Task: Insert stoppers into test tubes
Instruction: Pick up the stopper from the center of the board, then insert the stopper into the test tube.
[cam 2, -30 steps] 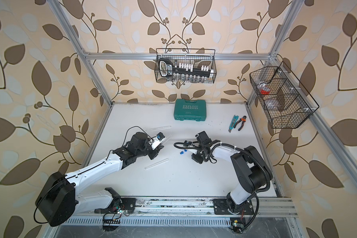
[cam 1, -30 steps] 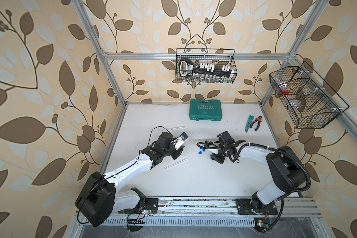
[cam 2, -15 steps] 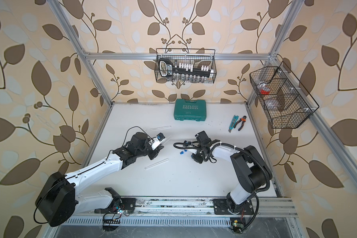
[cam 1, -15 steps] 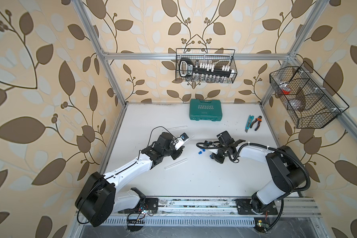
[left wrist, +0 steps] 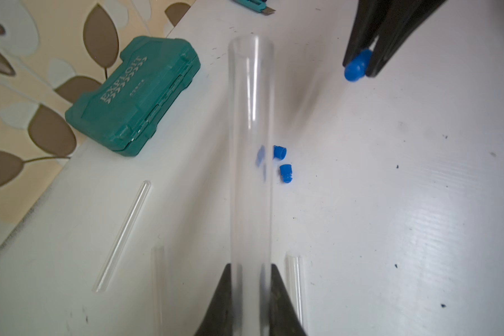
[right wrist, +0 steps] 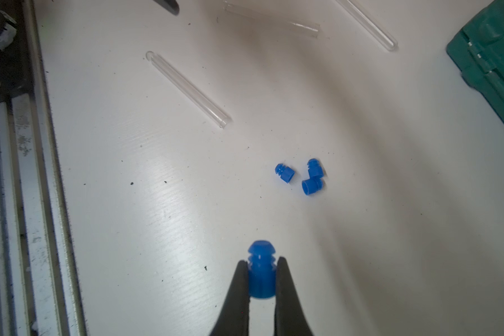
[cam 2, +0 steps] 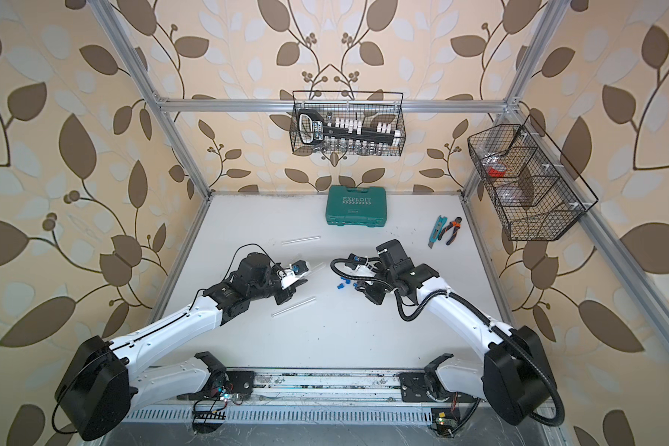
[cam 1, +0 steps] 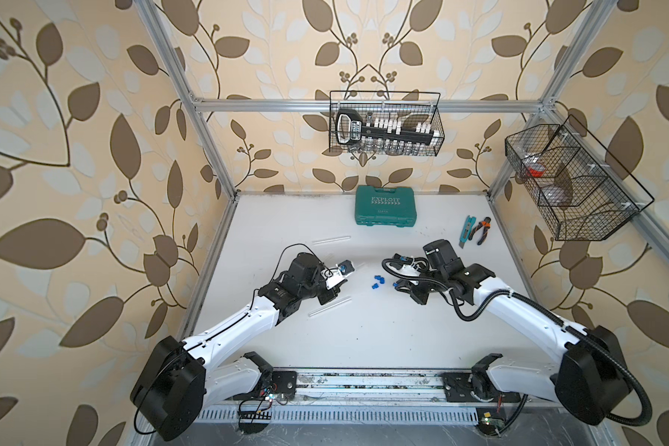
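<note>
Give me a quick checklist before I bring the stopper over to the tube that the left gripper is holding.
1. Tube grip: left gripper shut on the held tube: ok.
2. Stopper grip: right gripper shut on the held stopper: ok.
3. Stopper's ribbed end sticking out ahead of the jaws: ok.
4. Tube's open end facing away from the left gripper, unplugged: ok.
5. Stopper lined up with the tube mouth: not ok; in the left wrist view it sits off to one side.
6. Clearance above the three loose stoppers on the table: ok.
</note>
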Tool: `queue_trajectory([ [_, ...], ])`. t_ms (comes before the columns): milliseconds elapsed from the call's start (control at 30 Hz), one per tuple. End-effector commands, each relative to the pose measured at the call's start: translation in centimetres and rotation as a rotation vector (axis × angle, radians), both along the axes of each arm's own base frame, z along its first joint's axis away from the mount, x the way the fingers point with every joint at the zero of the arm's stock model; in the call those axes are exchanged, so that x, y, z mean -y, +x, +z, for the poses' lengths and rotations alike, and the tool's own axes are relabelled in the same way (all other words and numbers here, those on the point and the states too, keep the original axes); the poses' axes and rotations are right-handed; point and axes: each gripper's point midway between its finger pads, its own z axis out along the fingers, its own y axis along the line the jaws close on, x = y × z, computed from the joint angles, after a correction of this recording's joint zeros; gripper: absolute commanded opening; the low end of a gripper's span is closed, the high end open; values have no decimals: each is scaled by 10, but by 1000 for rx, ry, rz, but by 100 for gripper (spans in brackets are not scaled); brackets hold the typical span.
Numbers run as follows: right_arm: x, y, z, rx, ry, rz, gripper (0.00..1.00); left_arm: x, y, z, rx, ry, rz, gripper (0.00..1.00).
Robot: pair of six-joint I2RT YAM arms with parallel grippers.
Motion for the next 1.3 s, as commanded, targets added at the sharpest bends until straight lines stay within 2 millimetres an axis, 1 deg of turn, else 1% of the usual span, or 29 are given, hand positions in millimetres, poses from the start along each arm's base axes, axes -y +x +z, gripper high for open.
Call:
queue_trajectory([
  [0,-3,-22,15,-96,40,-4,10,7,-12,9,175,50,-173,0],
  [100,-15,-30,30,-166,89,-24,9,5,-11,4,215,112,-204,0],
  [233,-34,-41,42,-261,114,-2,9,4,-8,2,274,151,-229,0],
  [367,-45,-40,48,-291,98,20,8,5,-9,-2,358,187,-276,0],
  [567,-65,-43,56,-318,111,89,7,4,-7,-5,408,216,-282,0],
  [667,-72,-41,59,-325,112,103,7,2,-6,-5,429,220,-277,0],
  [900,-80,-35,56,-335,87,118,5,3,-7,-2,459,221,-285,0],
  [1067,-79,-30,49,-321,55,101,5,5,-10,1,448,192,-293,0],
  [1267,-80,-30,47,-322,48,103,5,6,-10,4,453,185,-293,0],
])
